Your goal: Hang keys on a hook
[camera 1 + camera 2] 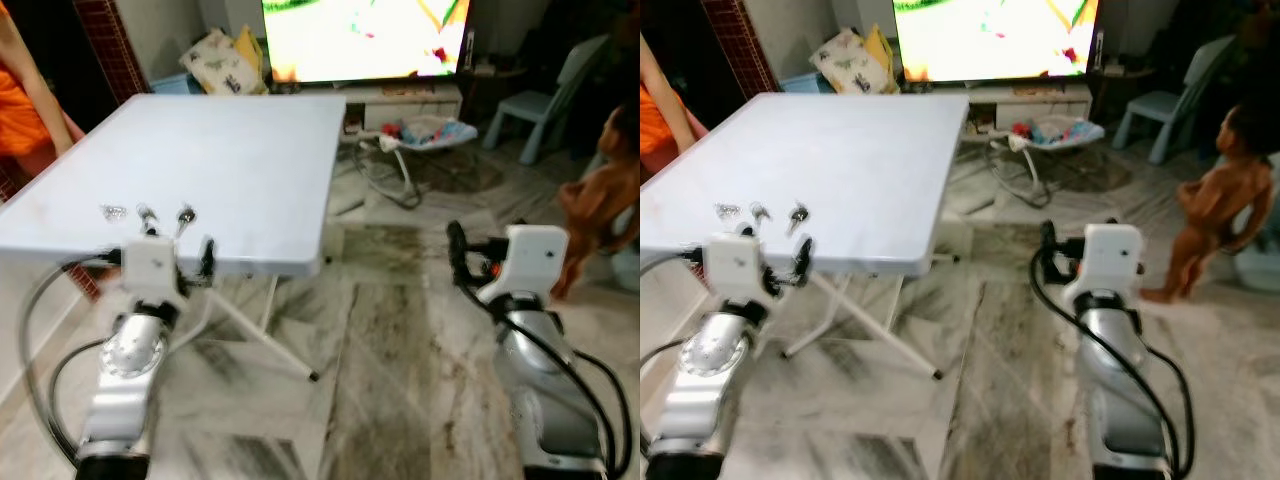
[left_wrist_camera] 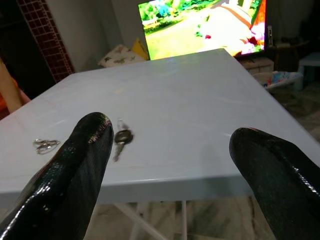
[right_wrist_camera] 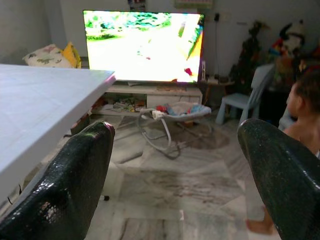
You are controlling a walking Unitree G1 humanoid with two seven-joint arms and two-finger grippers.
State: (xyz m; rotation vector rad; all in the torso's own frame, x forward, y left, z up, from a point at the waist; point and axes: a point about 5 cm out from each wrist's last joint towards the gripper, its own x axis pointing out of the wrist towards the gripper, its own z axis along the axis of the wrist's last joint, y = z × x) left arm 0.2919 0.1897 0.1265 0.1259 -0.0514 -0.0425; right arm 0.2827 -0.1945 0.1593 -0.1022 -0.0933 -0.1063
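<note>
Keys (image 2: 121, 138) lie on table (image 1: 250, 160) before open left gripper (image 2: 170, 165).

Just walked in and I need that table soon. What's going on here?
The robot stands at the near edge of the table, where the keys lie untouched. Its left gripper is raised at that edge, jaws open toward them. The right gripper, also open, is held over the floor beside the table. Nothing is picked up yet.
</note>
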